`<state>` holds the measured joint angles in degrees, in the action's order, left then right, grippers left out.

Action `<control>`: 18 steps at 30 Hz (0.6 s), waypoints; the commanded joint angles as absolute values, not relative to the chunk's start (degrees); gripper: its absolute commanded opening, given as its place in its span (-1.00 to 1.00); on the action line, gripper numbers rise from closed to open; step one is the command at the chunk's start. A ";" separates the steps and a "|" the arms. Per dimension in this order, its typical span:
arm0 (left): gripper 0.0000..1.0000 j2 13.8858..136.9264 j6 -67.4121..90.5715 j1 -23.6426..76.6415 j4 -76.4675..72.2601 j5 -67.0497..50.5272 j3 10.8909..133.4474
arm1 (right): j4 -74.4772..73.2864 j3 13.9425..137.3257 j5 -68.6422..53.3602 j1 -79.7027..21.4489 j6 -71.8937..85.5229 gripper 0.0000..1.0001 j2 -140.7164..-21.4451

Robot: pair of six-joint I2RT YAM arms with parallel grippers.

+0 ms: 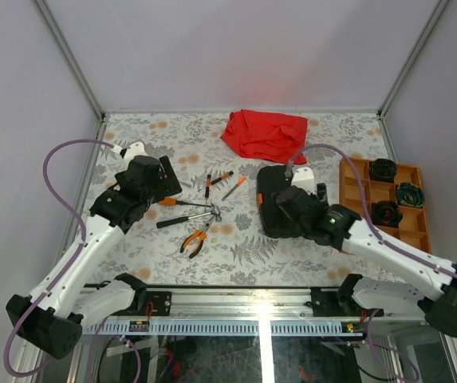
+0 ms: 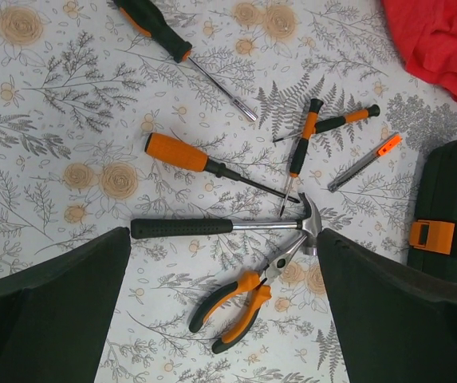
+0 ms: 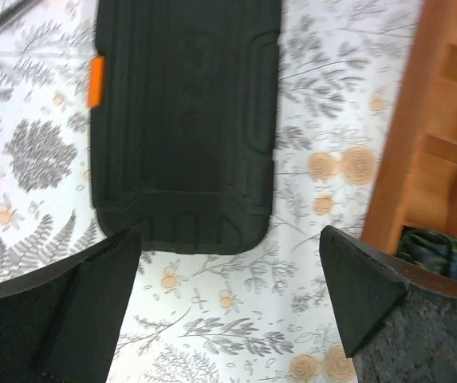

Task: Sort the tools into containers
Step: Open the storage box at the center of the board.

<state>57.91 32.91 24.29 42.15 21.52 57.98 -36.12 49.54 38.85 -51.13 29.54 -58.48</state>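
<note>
Several tools lie in a loose heap on the floral table: a steel-headed hammer (image 2: 212,227), orange-and-black pliers (image 2: 240,307), an orange-handled screwdriver (image 2: 180,154), a black-handled screwdriver (image 2: 156,28) and two small crossed screwdrivers (image 2: 304,140). My left gripper (image 2: 223,259) hangs open above the hammer and pliers, touching nothing. Right of the heap, the black case (image 3: 184,120) lies closed, its orange latch (image 3: 95,80) facing the tools. Over its near end my right gripper (image 3: 230,239) stands open and holds nothing. The orange tray (image 1: 356,191) stands at the right.
A red cloth (image 1: 264,134) is crumpled at the back middle of the table. Four tray compartments hold dark rolled items (image 1: 385,169). A small orange-tipped utility knife (image 2: 364,162) lies between the tools and the case. Grey walls close in the table.
</note>
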 commanded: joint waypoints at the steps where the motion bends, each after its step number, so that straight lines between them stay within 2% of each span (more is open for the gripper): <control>1: 1.00 56.00 30.95 23.66 36.71 22.54 57.34 | -32.64 54.27 26.96 -50.40 26.08 0.98 -65.71; 7: 0.99 54.17 31.08 22.92 34.72 21.66 55.89 | -24.70 52.51 8.92 -35.00 24.33 0.98 -69.66; 18: 0.99 50.78 29.04 21.96 28.15 15.45 54.16 | -16.27 55.84 -4.36 -15.84 20.85 0.99 -80.84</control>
<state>53.52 31.00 22.70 35.42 17.91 55.13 -21.89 52.23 3.11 -20.32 23.79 -77.23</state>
